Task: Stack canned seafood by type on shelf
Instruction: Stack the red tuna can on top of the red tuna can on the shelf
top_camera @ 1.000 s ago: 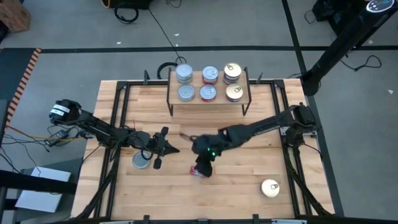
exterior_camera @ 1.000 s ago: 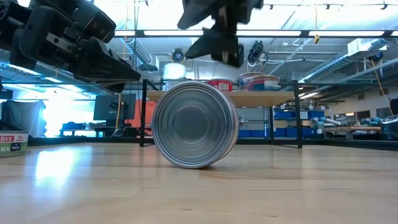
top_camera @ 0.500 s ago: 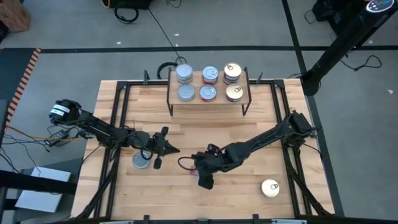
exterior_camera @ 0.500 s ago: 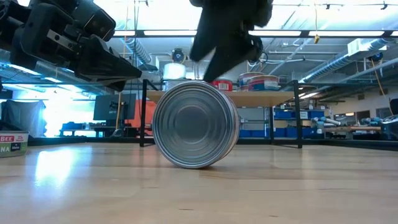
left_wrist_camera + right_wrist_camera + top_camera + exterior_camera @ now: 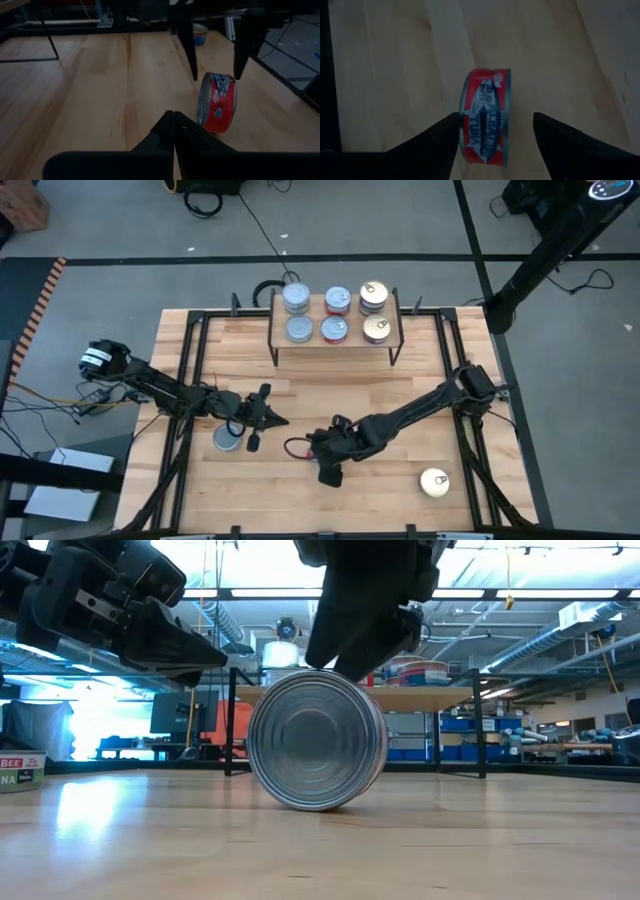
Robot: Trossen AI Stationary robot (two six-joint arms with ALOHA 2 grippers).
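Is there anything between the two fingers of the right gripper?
Yes: the red tuna can, standing on its edge, lies between the open right gripper's fingers in the right wrist view.

tin (image 5: 316,740) on edge on tabletop (image 5: 320,850) | right gripper (image 5: 362,655) just above it | shelf (image 5: 400,698) behind

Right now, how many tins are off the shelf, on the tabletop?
3. A red-labelled tin stands on edge under the open right gripper; a silver tin lies by the left gripper; a gold-topped tin sits near the front right. More may be hidden.
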